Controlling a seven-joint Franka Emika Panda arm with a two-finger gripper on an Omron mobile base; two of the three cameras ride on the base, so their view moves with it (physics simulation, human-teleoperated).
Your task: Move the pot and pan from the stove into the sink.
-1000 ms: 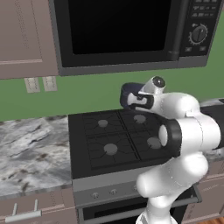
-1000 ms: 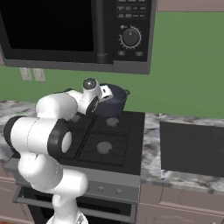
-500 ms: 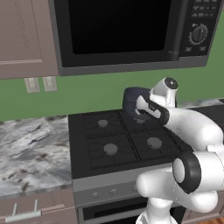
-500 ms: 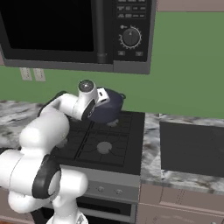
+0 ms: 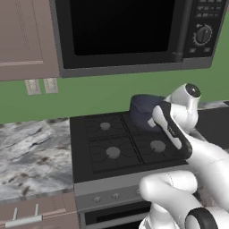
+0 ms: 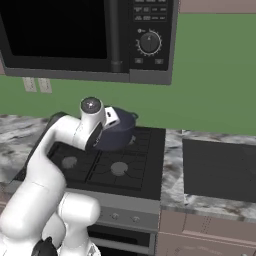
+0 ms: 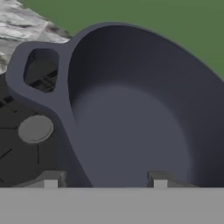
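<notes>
Pot (image 6: 119, 131) hangs above the stove's (image 5: 117, 147) back burners, mid-frame in the right base view. You've got the claw (image 7: 105, 179) clamped across its rim wall. Sink (image 6: 220, 167) lies toward the frame's right; carry that way.

The pot (image 5: 144, 110) sits at the stove's (image 5: 117, 145) back right — the white arm (image 5: 179, 129) covering its right side.

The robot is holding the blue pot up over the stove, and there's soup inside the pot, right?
Not quite: the pot is empty. The hand view looks straight into it and shows only its bare dark inside. The rest stands: the jaws straddle its rim, and in the right base view it hangs above the stove.
</notes>
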